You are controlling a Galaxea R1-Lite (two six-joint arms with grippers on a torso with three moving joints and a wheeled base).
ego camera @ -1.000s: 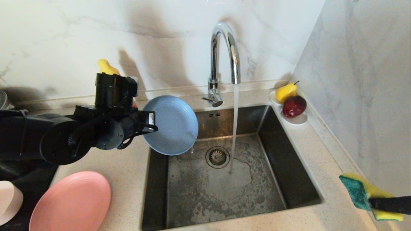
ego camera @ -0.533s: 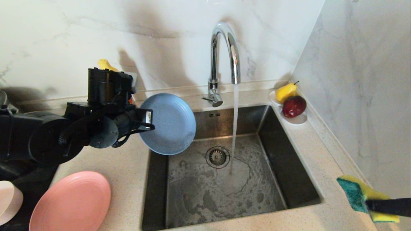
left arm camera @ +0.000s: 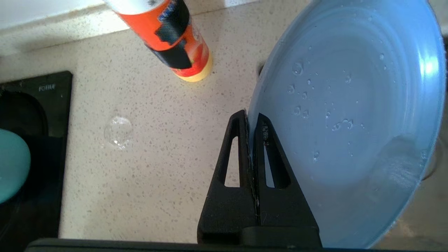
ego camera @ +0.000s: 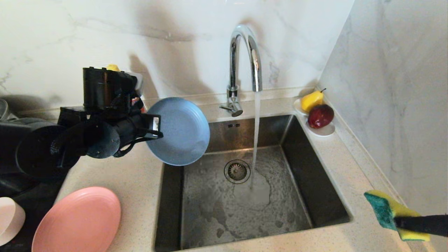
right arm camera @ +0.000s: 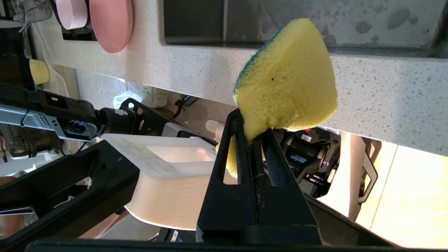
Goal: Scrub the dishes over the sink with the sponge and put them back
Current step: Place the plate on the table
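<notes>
My left gripper (ego camera: 154, 127) (left arm camera: 250, 117) is shut on the rim of the grey-blue plate (ego camera: 180, 131) (left arm camera: 346, 115), holding it tilted and wet over the sink's left edge. At the lower right, beyond the sink (ego camera: 315, 168), my right gripper (ego camera: 397, 221) (right arm camera: 252, 126) is shut on the yellow-and-green sponge (ego camera: 385, 210) (right arm camera: 287, 80). The salmon-pink plate (ego camera: 77, 220) (right arm camera: 112, 21) lies on the counter at the lower left. Beside it sits the pale pink-white bowl (ego camera: 8, 218) (right arm camera: 71, 12). A teal bowl (left arm camera: 10, 168) shows at the edge of the left wrist view.
Water runs from the chrome tap (ego camera: 245, 59) onto the basin floor beside the drain (ego camera: 237, 171). A white saucer (ego camera: 323, 130) with a pear (ego camera: 311, 99) and an apple (ego camera: 320, 115) stands at the back right corner. An orange bottle (left arm camera: 171, 38) stands behind the left arm.
My left arm has carried the grey-blue plate a little left and up, away from the water stream. The sponge in my right gripper has sunk slightly.
</notes>
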